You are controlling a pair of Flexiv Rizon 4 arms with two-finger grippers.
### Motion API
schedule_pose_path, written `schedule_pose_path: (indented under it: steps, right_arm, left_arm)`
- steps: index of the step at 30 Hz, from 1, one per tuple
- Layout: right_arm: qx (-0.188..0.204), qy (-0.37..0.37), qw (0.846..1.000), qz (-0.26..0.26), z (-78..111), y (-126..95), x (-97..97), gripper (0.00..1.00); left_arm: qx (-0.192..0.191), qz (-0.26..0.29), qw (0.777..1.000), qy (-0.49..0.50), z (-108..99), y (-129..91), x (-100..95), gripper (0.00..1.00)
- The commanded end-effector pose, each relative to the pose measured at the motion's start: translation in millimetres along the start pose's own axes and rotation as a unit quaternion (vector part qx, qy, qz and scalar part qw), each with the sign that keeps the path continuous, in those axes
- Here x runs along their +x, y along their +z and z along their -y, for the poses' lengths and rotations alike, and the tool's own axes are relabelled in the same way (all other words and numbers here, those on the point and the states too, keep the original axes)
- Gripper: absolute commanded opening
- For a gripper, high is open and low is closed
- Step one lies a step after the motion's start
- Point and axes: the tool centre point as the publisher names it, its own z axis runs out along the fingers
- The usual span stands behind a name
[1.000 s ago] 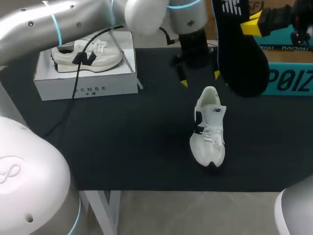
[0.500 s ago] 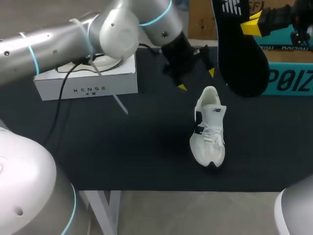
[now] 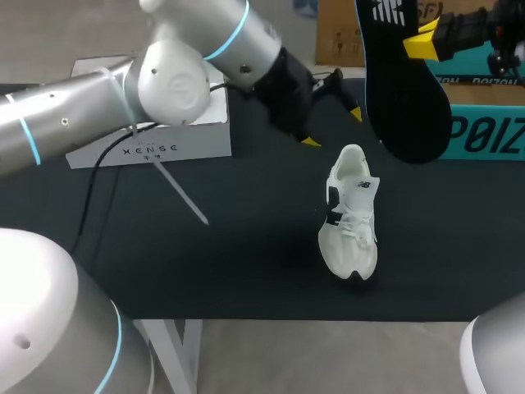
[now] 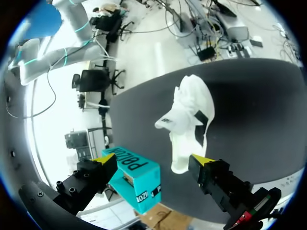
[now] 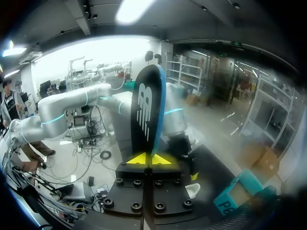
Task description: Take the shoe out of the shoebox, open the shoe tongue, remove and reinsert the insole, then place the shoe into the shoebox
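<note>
The left hand [image 3: 332, 127] has risen a little and turned near the heel of the shoe [image 3: 350, 217] on the desk [image 3: 205, 263], fingers spread. The right hand [image 3: 420, 43] pinches the insole [image 3: 402, 90] high up, so reinserting seems next.

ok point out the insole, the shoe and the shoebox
insole [image 3: 406, 107], head view, its black middle
shoe [image 3: 353, 223], head view, the laces
shoebox [image 3: 205, 144], head view, white front wall

Robotics lab: robot arm [image 3: 74, 123] over black-topped table [image 3: 205, 271]
</note>
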Motion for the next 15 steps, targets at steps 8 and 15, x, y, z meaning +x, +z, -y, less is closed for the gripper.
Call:
schedule_pose_path:
  steps: [8,15]
  right_arm:
    - [0.002,0.001,1.0,-0.001,-2.0,2,-1.6,0.0]
    - [0.002,0.001,1.0,-0.001,-2.0,2,-1.6,0.0]
  left_arm:
    - [0.048,0.399,0.914,0.058,12,-1,12.0,1.0]
    - [0.074,0.446,0.889,0.07,8,-2,-1.2,1.0]
